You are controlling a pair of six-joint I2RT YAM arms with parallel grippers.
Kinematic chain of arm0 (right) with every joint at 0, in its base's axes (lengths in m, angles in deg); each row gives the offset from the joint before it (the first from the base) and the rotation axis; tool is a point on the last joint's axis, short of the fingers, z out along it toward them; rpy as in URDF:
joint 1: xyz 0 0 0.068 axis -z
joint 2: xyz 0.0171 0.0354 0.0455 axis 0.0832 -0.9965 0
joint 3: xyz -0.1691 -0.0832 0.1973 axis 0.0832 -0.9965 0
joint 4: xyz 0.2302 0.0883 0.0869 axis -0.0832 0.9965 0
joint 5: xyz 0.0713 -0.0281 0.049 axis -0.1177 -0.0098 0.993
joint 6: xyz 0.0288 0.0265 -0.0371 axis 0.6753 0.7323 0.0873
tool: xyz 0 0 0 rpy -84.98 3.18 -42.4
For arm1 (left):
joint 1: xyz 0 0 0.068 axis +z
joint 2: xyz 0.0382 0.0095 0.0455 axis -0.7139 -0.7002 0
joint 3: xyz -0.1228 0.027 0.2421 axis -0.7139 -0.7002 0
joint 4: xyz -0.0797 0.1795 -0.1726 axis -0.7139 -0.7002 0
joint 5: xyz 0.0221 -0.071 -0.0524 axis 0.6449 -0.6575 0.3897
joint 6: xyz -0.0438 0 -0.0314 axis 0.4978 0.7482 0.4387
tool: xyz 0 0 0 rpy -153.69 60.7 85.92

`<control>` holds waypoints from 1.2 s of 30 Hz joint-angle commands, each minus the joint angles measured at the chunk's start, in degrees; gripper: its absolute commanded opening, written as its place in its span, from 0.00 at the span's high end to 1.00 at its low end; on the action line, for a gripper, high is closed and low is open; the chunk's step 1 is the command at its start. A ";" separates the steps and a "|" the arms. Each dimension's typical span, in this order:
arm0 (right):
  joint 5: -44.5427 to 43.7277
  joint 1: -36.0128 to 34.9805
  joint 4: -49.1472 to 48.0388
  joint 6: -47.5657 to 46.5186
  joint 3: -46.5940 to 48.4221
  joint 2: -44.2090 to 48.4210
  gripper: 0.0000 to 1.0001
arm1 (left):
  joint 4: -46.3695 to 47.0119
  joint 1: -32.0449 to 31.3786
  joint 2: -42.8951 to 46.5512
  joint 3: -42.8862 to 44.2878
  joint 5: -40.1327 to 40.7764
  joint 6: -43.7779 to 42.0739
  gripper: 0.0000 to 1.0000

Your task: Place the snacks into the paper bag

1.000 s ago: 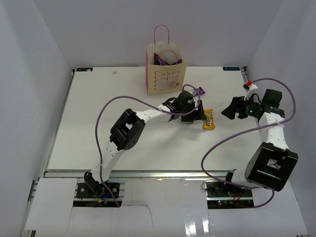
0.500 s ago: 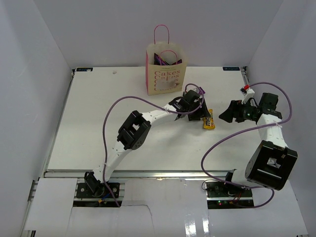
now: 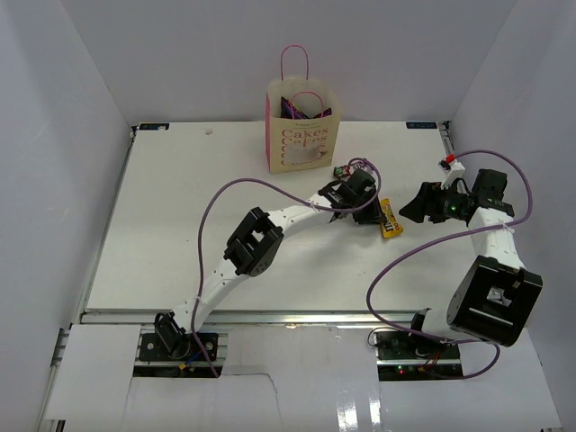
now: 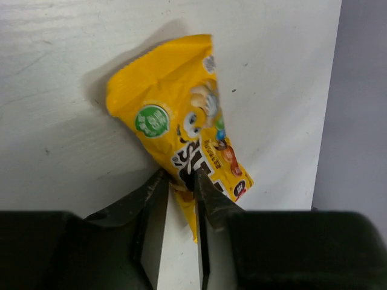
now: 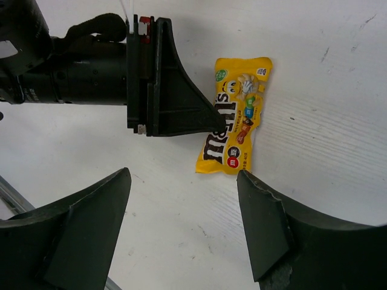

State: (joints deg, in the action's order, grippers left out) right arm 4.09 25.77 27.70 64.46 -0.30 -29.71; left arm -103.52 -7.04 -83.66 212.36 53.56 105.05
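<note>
A yellow candy packet (image 3: 389,219) lies on the white table, right of centre. My left gripper (image 3: 375,213) reaches it from the left. In the left wrist view its fingers (image 4: 181,181) stand close together and pinch the near edge of the packet (image 4: 181,115). My right gripper (image 3: 410,206) hovers just right of the packet, wide open with nothing between its fingers (image 5: 184,175); it looks down on the packet (image 5: 236,121) and on the left gripper's fingers (image 5: 175,103). The paper bag (image 3: 301,139) stands upright at the back, with dark purple wrappers (image 3: 295,109) showing at its mouth.
White enclosure walls rise at the left, back and right of the table (image 3: 180,234). Purple cables loop over both arms. The pink loop handles (image 3: 294,61) stick up above the bag's mouth.
My left gripper has slid right to the yellow packet and its jaws have closed on the packet's edge; the packet has turned slightly. The right gripper has dropped a little and stays open.
</note>
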 commanded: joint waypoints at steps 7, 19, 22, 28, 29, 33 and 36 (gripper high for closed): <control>-0.12 0.01 0.55 -0.17 -0.58 1.42 0.24 | -0.92 -0.84 -0.57 -1.54 -4.14 -5.49 0.91; -0.82 0.01 1.26 -2.02 0.12 1.51 0.24 | 19.47 0.83 35.60 -39.32 -1.06 -39.85 1.00; -0.73 0.01 1.34 -1.93 0.82 0.55 0.24 | 19.48 1.27 44.04 -43.91 -1.50 -46.70 1.00; -1.43 0.01 1.43 -2.19 1.62 -1.30 0.25 | 14.65 4.34 53.57 -42.44 3.15 -53.05 1.00; -1.70 -0.07 1.34 -2.19 1.70 -1.74 0.26 | 13.95 5.48 54.97 -41.38 3.24 -53.05 1.00; -3.10 -0.95 0.99 -2.54 2.14 -2.71 0.27 | 15.78 14.07 56.13 -35.40 0.96 -50.51 1.00; -3.63 -1.74 0.99 -2.89 2.41 -3.24 0.27 | 19.13 19.35 53.59 -29.60 0.34 -47.87 1.00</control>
State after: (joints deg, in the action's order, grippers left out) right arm 0.97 24.89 28.94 62.43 -0.14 -32.72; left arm -87.43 7.73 -29.77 178.13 54.05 55.76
